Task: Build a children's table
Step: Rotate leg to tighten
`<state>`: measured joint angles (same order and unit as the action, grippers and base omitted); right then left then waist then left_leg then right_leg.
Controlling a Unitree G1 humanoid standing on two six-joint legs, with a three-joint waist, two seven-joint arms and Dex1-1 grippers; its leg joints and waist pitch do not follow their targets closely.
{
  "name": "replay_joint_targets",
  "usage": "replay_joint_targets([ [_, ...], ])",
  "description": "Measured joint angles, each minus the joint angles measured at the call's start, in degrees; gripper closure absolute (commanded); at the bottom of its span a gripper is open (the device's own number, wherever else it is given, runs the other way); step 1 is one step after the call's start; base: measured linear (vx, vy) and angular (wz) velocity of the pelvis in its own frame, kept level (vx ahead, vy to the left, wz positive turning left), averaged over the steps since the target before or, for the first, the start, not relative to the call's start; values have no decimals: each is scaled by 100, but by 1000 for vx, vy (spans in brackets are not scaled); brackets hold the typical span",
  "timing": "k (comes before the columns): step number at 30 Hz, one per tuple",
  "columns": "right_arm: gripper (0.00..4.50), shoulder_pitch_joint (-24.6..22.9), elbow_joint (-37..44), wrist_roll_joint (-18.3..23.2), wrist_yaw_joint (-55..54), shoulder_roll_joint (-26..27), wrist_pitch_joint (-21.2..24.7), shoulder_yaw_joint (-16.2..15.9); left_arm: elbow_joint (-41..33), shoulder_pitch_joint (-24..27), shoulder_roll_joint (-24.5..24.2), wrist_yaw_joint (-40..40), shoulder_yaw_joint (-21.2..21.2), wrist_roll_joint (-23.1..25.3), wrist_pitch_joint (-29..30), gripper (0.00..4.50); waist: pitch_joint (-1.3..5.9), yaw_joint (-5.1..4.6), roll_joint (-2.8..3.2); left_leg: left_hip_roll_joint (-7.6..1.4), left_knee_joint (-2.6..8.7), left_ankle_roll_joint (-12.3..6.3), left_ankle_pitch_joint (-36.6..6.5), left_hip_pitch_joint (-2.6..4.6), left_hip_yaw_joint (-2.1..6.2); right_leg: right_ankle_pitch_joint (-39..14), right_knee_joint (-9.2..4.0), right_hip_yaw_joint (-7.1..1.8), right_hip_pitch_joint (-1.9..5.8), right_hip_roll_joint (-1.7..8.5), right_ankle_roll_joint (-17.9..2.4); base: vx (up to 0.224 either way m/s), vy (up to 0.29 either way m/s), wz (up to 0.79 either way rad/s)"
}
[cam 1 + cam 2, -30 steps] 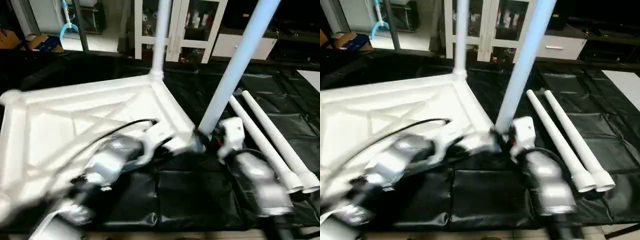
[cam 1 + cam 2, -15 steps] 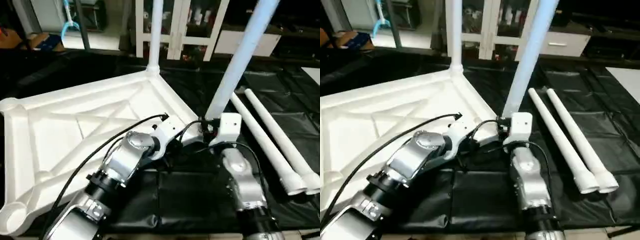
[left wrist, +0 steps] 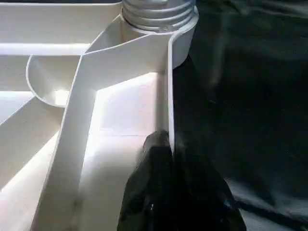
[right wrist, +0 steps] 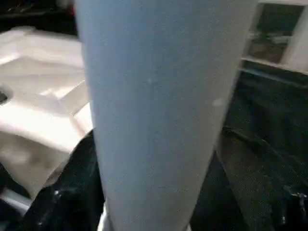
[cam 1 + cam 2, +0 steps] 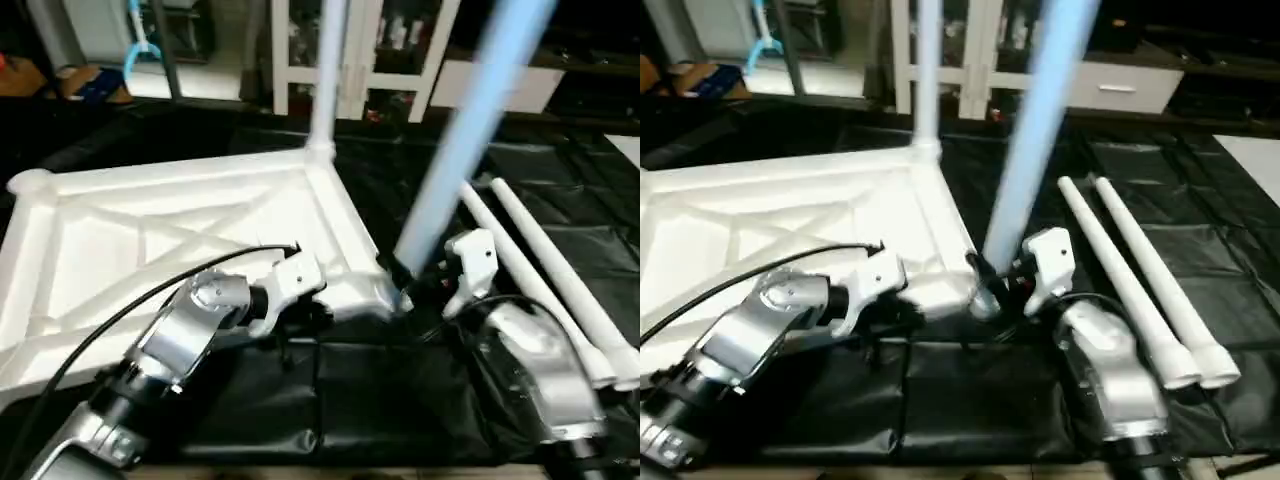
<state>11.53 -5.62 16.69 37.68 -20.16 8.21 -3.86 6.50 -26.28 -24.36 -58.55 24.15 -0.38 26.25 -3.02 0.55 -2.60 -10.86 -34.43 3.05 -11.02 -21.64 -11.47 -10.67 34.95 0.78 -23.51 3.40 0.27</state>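
The black-covered work surface (image 5: 380, 400) carries the tabletop (image 5: 150, 230), which lies underside up with its X-ribs exposed. Two legs stand in the tabletop's corner sockets: the far leg (image 5: 325, 70) and the near leg (image 5: 455, 150). Two loose legs (image 5: 1140, 290) lie side by side to the right of the near leg. The left gripper (image 3: 166, 163) is clamped on the tabletop's rim beside the near socket. The right gripper (image 4: 159, 211) straddles the near leg's base; its grip state cannot be determined.
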Motion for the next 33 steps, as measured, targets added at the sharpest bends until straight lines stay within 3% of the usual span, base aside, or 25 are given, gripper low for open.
replay_joint_targets([
  [2, 103, 8, -27, 147, 621, -423, 76, -77, -72, 50, -48, -147, 37, -14, -21, 450, 0, 33, -1, -1, -1, -1, 0, 9, -1, 0, -1, 0, 11, 1, 0, 0, 0, 0],
  [6, 103, 25, -254, 370, 1224, -563, 121, -87, -124, 104, -140, -333, 47, -85, -38, 450, 0, 37, -1, -2, -1, 1, 1, 22, -1, -1, 5, 1, 18, 1, 1, 0, 0, 0],
  [7, 129, 36, -341, 410, 1411, -601, 119, -87, -133, 116, -151, -379, 47, -98, -48, 450, 0, 41, -2, -2, -1, 0, 1, 22, -1, -1, 6, 1, 18, 0, 1, 0, 0, 0],
  [9, 129, 54, -425, 425, 1653, -672, 116, -87, -155, 127, -155, -404, 55, -98, -52, 450, 0, 50, -3, -2, -3, 0, 1, 22, -1, 0, 6, 1, 20, 1, 0, 0, 0, 0],
  [13, 171, 114, -516, 528, 2000, -760, 179, -87, -178, 128, -170, -435, 68, -108, -51, 450, 0, 70, -4, -2, -6, -1, 1, 22, -1, 0, 6, 1, 21, 1, 0, 0, 0, 0],
  [16, 195, 132, -563, 594, 2100, -761, 227, -89, -185, 129, -167, -438, 69, -108, -46, 450, 0, 111, -4, -3, -5, -2, 2, 22, -1, 0, 7, 2, 20, 1, 0, 0, 0, 0],
  [23, 246, 163, -646, 542, 2063, -682, 122, -102, -184, 127, -162, -421, 61, -106, -25, 450, 4, 103, -12, -3, -7, -3, 3, 27, -1, 0, 11, 1, 21, 1, -1, 0, 0, 0],
  [25, 252, 261, -852, 316, 1645, -458, -76, -110, -134, 83, -77, -210, 41, -64, 69, 450, 8, 63, -31, -4, -11, -1, 3, 33, -1, 6, 17, 2, 21, 0, -9, 0, 0, 0],
  [28, 258, 678, -1321, -140, -134, 170, -176, -92, 286, -227, 465, 609, -51, 244, 465, 450, 4, -44, -69, -4, -21, 5, 6, 33, 2, 10, 6, 4, 20, 0, -14, 0, 0, 0],
  [33, 261, 823, -1330, -619, -2770, 1048, 164, 161, 898, -582, 1438, 1882, -61, 439, 877, 450, 9, -21, -71, 3, -23, 5, 6, 37, 1, 8, 3, -4, 32, 3, -10, 0, 0, 0],
])
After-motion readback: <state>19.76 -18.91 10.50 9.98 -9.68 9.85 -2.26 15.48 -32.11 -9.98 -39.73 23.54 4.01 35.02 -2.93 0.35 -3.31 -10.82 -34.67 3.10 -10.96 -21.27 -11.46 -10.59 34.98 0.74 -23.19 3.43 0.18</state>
